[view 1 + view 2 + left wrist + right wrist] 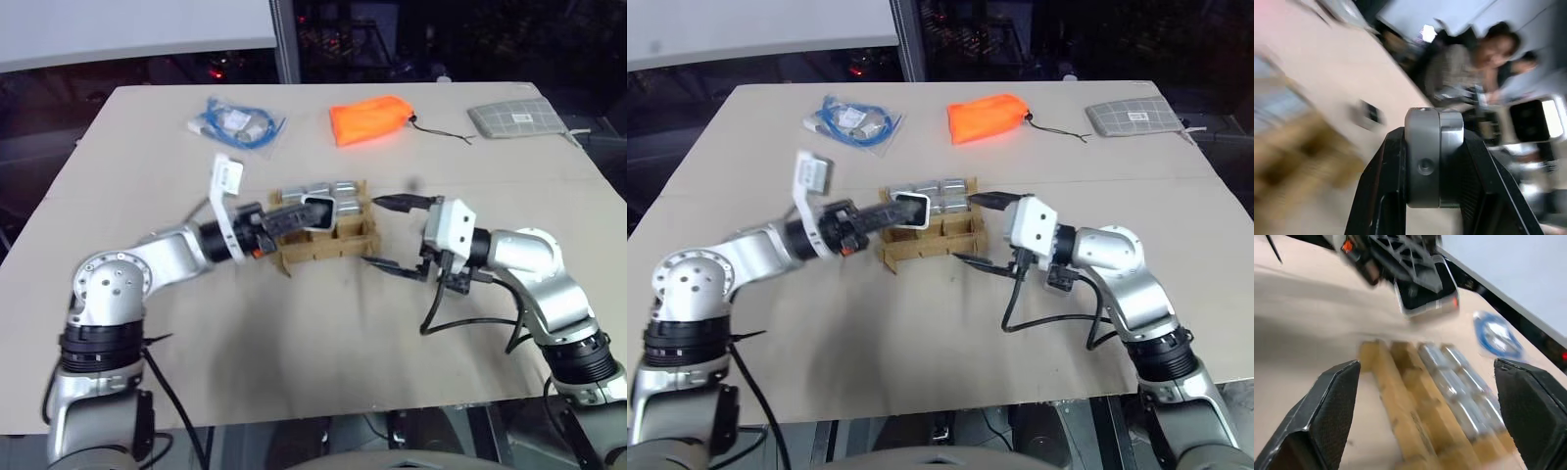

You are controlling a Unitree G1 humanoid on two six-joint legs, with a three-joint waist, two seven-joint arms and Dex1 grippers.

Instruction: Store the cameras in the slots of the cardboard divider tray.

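The camera (1432, 156) clamped in the left pincer (294, 217) looks like brushed metal, silver-grey with a dull sheen, and its face toward the right pincer (392, 235) is dark and glossy. The pincer fingers (1332, 416) are matt black plastic with a finely textured inner pad. Just below the left pincer, the cardboard divider tray (338, 245) is raw light-brown cardboard, matt and rough-edged, and the cameras (323, 192) in its far slots gleam like smooth metal. The desk (323, 352) is a pale, matt, smooth board. Well beyond both pincers lie an orange pouch (369, 118) of soft, slightly shiny cloth and blue cable in a clear glossy plastic bag (235, 123).
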